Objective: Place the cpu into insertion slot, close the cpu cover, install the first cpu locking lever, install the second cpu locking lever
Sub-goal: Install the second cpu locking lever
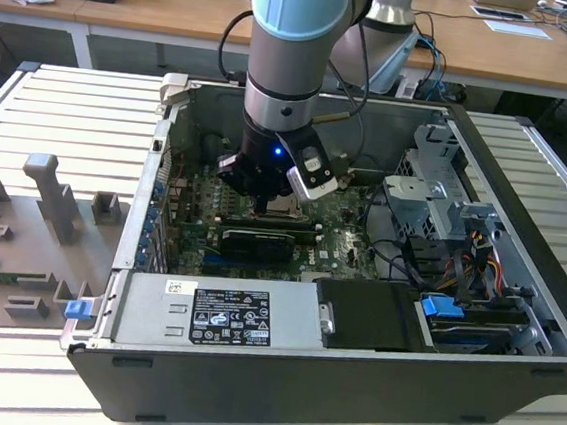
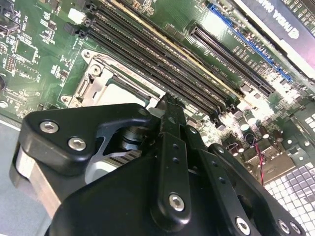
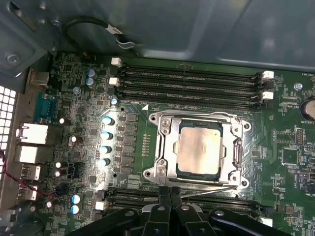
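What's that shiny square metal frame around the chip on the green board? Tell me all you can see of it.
That is the cpu cover, a thin silvery metal plate with a large square window. It lies flat, closed over the insertion slot, and the cpu shows grey through the window. Round fasteners sit at its corners. A thin metal lever runs along the edge nearest the gripper, whose black fingertips sit at that edge, apparently pressed together.

The silvery chip (image 3: 199, 152) is seated flat in its socket (image 3: 181, 169), framed by the closed metal cover (image 3: 165, 147).
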{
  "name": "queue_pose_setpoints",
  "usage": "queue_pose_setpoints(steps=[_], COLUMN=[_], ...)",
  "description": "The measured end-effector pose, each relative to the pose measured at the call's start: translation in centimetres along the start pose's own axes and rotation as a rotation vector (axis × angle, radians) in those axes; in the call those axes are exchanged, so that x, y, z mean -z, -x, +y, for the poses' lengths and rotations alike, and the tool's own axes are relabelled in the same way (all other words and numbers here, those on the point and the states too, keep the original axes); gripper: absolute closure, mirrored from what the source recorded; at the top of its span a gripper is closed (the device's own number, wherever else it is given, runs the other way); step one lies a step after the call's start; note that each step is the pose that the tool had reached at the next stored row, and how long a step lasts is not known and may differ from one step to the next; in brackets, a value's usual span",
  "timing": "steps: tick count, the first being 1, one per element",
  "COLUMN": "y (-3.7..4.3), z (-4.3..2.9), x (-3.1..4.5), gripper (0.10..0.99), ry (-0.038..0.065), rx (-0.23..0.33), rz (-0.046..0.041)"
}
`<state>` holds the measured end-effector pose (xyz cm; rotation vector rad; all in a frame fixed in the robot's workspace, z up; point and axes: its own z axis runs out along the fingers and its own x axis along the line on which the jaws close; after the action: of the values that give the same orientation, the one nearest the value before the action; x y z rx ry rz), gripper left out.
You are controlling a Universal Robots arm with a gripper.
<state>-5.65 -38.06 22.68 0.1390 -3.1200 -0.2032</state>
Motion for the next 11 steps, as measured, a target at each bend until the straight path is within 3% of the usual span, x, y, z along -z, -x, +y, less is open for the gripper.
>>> queue_pose_setpoints(steps=[11], y=[-0.13], z=[-0.21], x=[0.03], gripper=[0.980], ry=[0.010], rx=[0.000], rz=[-0.0007])
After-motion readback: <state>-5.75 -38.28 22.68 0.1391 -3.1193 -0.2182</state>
